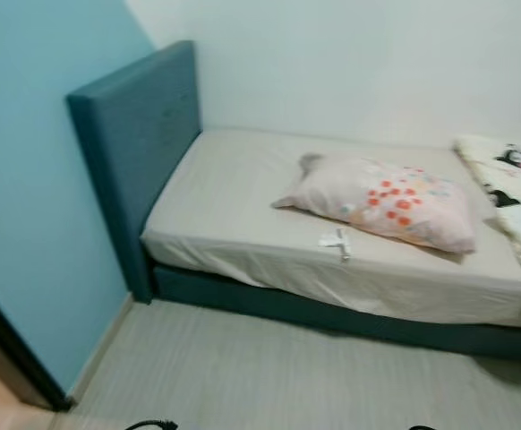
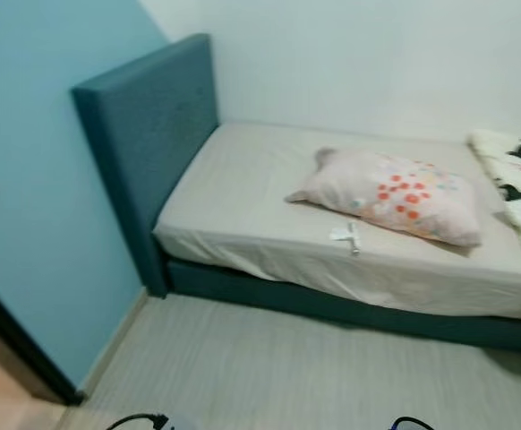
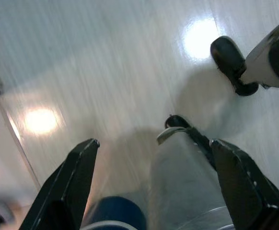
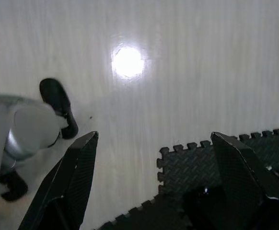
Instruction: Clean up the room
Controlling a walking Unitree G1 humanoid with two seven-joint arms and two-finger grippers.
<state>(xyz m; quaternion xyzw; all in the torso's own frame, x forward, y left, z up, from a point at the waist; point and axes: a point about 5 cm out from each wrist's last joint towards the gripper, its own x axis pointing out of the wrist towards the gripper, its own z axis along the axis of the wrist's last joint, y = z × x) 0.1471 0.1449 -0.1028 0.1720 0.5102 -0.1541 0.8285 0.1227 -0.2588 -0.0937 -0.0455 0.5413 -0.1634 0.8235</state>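
Observation:
A bed (image 1: 243, 215) with a beige sheet and a teal headboard (image 1: 135, 134) stands ahead against the white wall. A pink pillow (image 1: 386, 202) with red dots lies across its middle. A small white scrap (image 1: 336, 240) rests on the sheet near the front edge. A white blanket (image 1: 511, 179) with black cartoon prints is bunched at the right end. My left gripper (image 3: 154, 187) hangs open above the pale floor, with my leg and foot (image 3: 233, 64) below it. My right gripper (image 4: 154, 177) also hangs open over the floor.
A light blue wall (image 1: 37, 179) runs along the left, ending at a dark door frame (image 1: 10, 349). Pale wood-look floor (image 1: 287, 376) lies between me and the bed. A black interlocking foam mat (image 4: 211, 163) lies on the floor under my right gripper.

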